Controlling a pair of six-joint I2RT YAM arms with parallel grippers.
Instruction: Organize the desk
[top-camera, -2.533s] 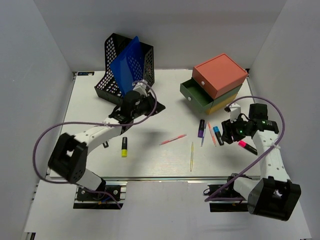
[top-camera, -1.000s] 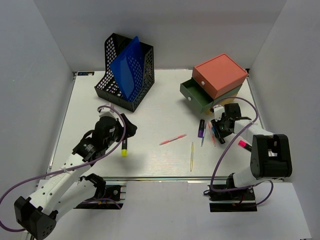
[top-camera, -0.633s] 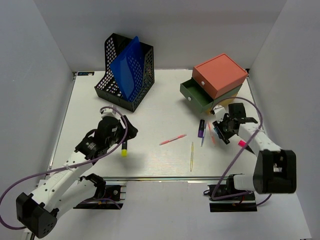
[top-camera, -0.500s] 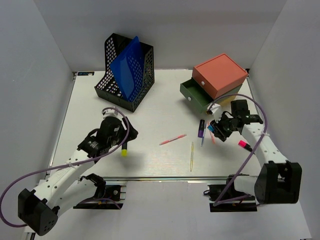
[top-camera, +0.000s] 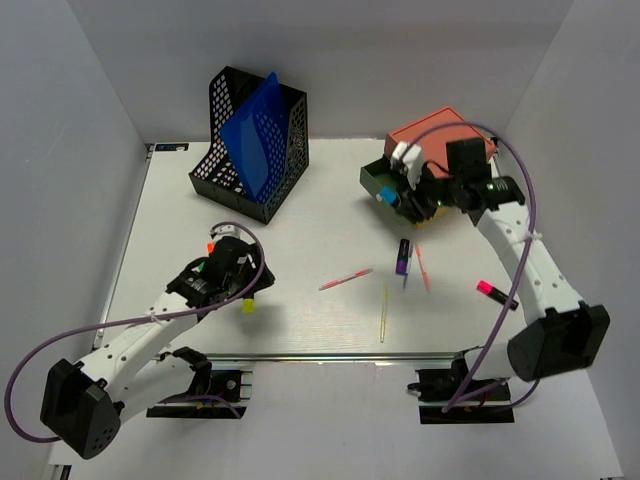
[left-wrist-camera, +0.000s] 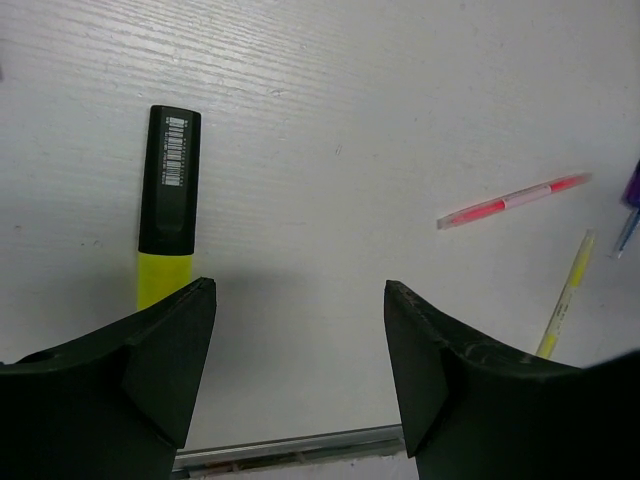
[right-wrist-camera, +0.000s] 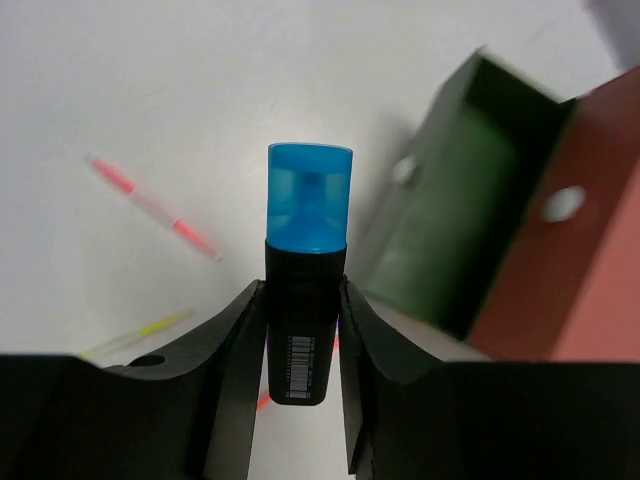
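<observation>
Table (top-camera: 300, 215): white, flat, faintly ribbed, metal-railed, spanning the enclosure floor beyond both arm bases. Judged rigid and fixed, with nothing to grasp but its light, slick pens, taken across the barrel. Held: right fingers (right-wrist-camera: 225, 350) pinch blue highlighter (right-wrist-camera: 310, 200) beside open green drawer (right-wrist-camera: 450, 230). Idle: left fingers (left-wrist-camera: 160, 350) spread beside yellow highlighter (left-wrist-camera: 167, 200).

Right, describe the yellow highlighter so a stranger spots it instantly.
Find the black mesh file holder at the far left of the desk, then come nearer to the left gripper. The yellow highlighter lies flat beside its open fingers. It is stubby, black with a yellow cap; the other yellow item is a thin pen.
</observation>
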